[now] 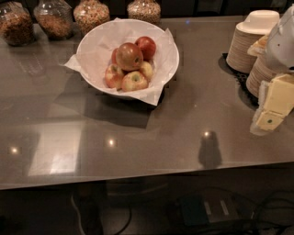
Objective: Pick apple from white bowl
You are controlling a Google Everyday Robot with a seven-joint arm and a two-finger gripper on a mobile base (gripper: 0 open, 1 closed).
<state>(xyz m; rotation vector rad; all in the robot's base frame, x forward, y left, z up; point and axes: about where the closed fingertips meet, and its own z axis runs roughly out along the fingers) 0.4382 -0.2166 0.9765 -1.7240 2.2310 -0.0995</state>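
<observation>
The white bowl (94, 41) stands at the back middle of the grey counter, lined with crumpled white paper. It holds several apples. The apple (129, 56), the largest, dull red-brown with a yellow-green patch and a dark stem dimple, lies on top of the pile. A deep-red apple (146, 47) lies behind it to the right. Smaller yellow-and-red apples (133, 81) lie in front. My gripper (272, 109) hangs at the right edge of the view, over the counter's right side, well to the right of the bowl. Nothing is in it.
Stacks of tan paper bowls (250, 43) stand on a black mat at the back right, beside my arm. Several glass jars of grain (91, 13) line the counter's back edge. The counter's front edge (138, 176) runs across below; cables lie on the floor beneath.
</observation>
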